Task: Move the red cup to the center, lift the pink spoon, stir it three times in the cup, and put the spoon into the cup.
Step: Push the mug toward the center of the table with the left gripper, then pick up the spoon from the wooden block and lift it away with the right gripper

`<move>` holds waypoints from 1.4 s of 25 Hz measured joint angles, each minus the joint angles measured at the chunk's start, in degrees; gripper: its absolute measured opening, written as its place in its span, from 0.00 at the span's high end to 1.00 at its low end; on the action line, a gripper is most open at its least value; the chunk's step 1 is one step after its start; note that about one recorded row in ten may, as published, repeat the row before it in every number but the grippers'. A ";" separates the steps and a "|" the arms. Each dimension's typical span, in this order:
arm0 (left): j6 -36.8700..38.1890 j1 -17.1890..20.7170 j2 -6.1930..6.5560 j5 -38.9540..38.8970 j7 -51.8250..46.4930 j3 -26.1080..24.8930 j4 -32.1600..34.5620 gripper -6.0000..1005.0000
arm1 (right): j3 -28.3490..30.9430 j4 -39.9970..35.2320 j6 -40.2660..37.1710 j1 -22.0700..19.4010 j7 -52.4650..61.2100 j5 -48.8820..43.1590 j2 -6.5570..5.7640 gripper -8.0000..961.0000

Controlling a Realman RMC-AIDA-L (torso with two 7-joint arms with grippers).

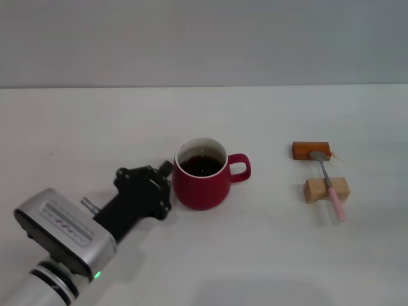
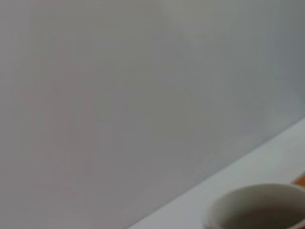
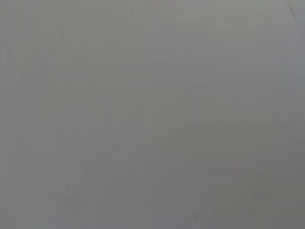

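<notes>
- Your red cup point(image 1: 202, 182) stands upright near the middle of the desk point(image 1: 268, 255), handle toward your right.
- Your left gripper point(image 1: 167, 186) sits just left of it, against its side.
- Well right, the pink spoon point(image 1: 328, 184) lies across two wooden blocks point(image 1: 326, 189), one behind the other.

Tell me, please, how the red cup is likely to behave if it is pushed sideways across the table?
The red cup looks squat and rounded, so it would probably slide rather than tip. The dark liquid sits well below its rim but may slosh over if shoved quickly. The left gripper is against its side.
</notes>
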 joint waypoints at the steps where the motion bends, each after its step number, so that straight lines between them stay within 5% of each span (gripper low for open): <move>1: -0.01 0.01 0.00 -1.34 -0.02 -0.53 0.14 0.98 | -0.05 -0.05 0.00 0.00 0.00 0.00 0.00 0.26; 10: 0.38 0.48 0.59 -13.15 -0.26 -12.36 1.54 0.98 | -0.26 -0.39 0.00 -0.02 0.00 -0.10 0.52 0.25; 12: -0.57 0.12 0.73 -13.69 -0.44 -18.87 2.88 0.98 | -0.27 -0.40 0.00 -0.05 0.00 -0.10 0.73 0.26; 18: -1.32 -0.31 0.76 -13.76 -1.33 -22.79 3.71 0.98 | -1.23 -0.40 0.05 -0.09 -0.08 -0.10 1.28 0.26; 19: -3.18 -1.21 1.09 -13.79 -6.77 -32.09 6.29 0.98 | -1.75 -0.40 0.07 -0.16 -0.31 -0.10 1.39 0.26; 22: -3.30 -1.69 1.15 -13.79 -8.44 -35.89 7.77 0.82 | -3.52 -0.29 0.09 -0.46 -2.06 -0.10 1.69 0.26; 23: -3.33 -2.06 1.20 -13.95 -9.58 -41.99 9.06 0.78 | -5.25 0.01 0.09 -0.98 -4.08 -0.10 2.07 0.26; 31: -2.90 -2.74 1.14 -13.49 -9.39 -44.60 9.53 0.44 | -17.21 6.07 0.66 -8.09 -1.60 0.55 3.05 0.26; 35: -3.23 -4.61 1.34 -13.37 -9.29 -44.83 11.02 0.36 | -24.13 10.43 1.61 -12.88 1.84 3.27 3.06 0.26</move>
